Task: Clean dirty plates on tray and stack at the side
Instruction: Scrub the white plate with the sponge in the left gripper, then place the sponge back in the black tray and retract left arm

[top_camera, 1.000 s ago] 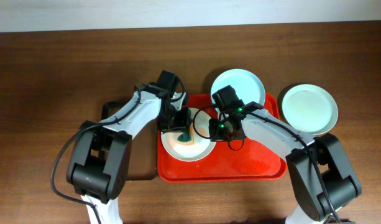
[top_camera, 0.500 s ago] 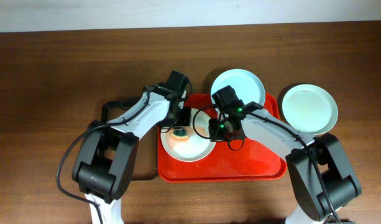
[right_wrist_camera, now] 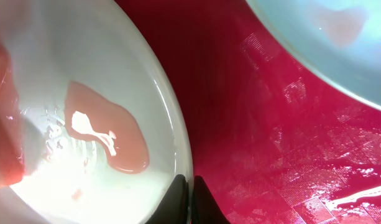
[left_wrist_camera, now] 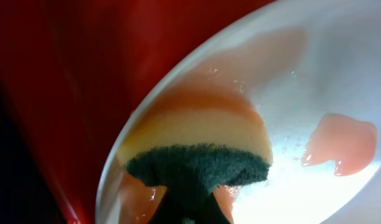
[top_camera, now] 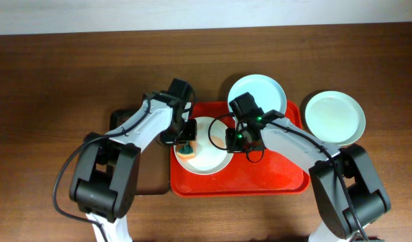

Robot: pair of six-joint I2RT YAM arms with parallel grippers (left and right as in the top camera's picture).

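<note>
A pale plate [top_camera: 209, 156] lies on the left half of the red tray [top_camera: 266, 176]. My left gripper [top_camera: 185, 142] is shut on a yellow sponge with a green scouring side [left_wrist_camera: 199, 149], which presses on the plate's left rim area. A wet red smear [left_wrist_camera: 339, 144] remains on the plate beside the sponge. My right gripper [right_wrist_camera: 190, 194] is shut on that plate's right rim, one finger inside and one outside. A second plate [top_camera: 258, 93] rests over the tray's far rim. The third plate [top_camera: 335, 117] sits on the table to the right.
A black tray [top_camera: 150, 183] lies on the table left of the red one, partly under my left arm. The second plate [right_wrist_camera: 330, 37] also shows a faint pink smear. The tray floor [right_wrist_camera: 289, 137] right of the held plate is wet.
My left gripper has dragged the sponge leftward across the plate, from near its middle to its left edge. The right gripper has kept still on the rim.
</note>
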